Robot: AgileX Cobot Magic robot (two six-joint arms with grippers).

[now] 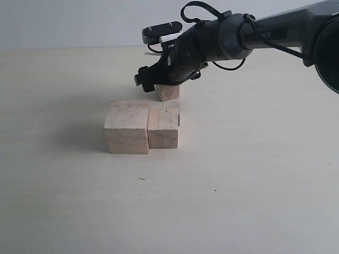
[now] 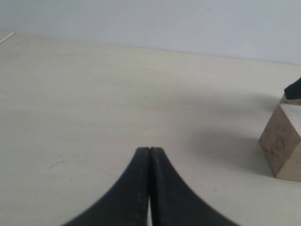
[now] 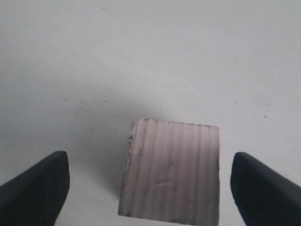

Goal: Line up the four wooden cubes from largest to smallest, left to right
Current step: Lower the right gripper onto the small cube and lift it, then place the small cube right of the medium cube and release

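The largest cube [image 1: 126,129] stands left of centre with a smaller cube [image 1: 162,128] touching its right side. Just behind that one, the pale top of another cube [image 1: 168,106] shows. A small cube [image 1: 167,92] sits farther back, under my right gripper [image 1: 160,83]. In the right wrist view this cube [image 3: 171,172] lies between the open fingers [image 3: 40,188] with a gap on each side, and the right gripper [image 3: 148,160] touches nothing. My left gripper [image 2: 150,150] is shut and empty over bare table, with a cube [image 2: 282,141] off to one side. It is out of the exterior view.
The pale table [image 1: 249,180] spreads wide around the cubes. The right arm [image 1: 265,34] reaches in from the upper right, above the back of the group. A light wall [image 1: 79,21] borders the table's far edge.
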